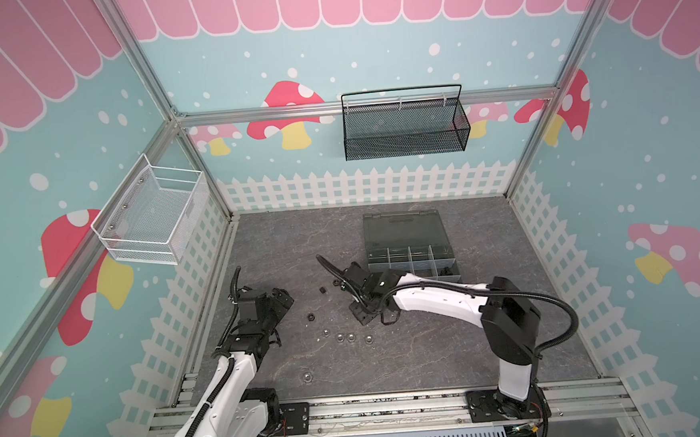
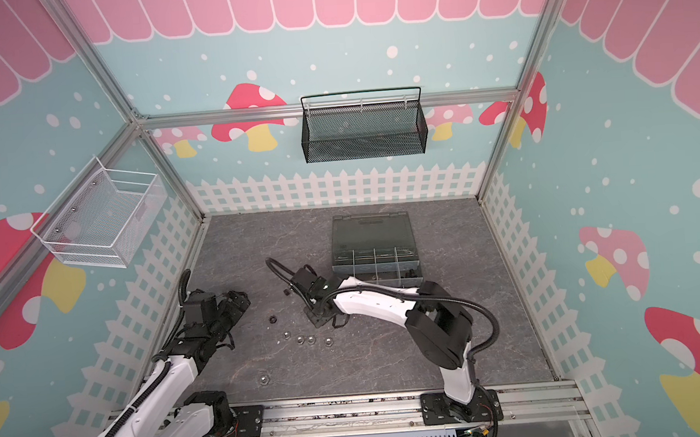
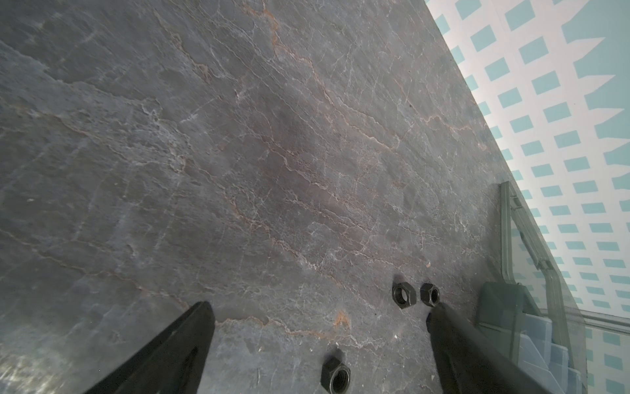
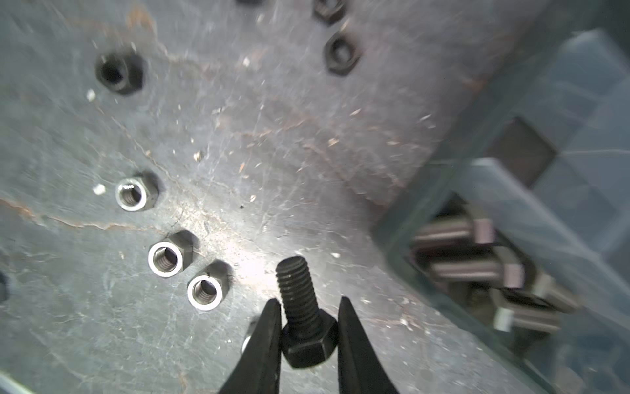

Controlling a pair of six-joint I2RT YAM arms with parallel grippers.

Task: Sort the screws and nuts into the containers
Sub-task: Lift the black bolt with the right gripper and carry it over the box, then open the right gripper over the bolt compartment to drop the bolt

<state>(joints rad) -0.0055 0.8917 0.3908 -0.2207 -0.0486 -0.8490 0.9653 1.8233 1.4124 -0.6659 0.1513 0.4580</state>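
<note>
Right wrist view, item one: black screw [image 4: 301, 310], hex head pinched between the closed jaws of the right gripper [image 4: 308, 302], threaded shank projecting past the fingertips; it is clear of the tabletop [image 4: 306, 153]. Position: just beside the corner of the organizer box [image 4: 395, 225], whose nearest compartment [image 4: 545, 225] already holds several silver screws. Handling, by judgement: steel, rigid, light, smooth-skinned and apt to pivot or slip between narrow tips; the flats of the head give the surest hold, the threads a poorer one. Item two: three silver nuts [image 4: 166, 258] and some black nuts [image 4: 117, 71], loose on the tabletop near the screw. Item three: left gripper [image 3: 320, 308], jaws spread wide and empty, poised over further black nuts.
</note>
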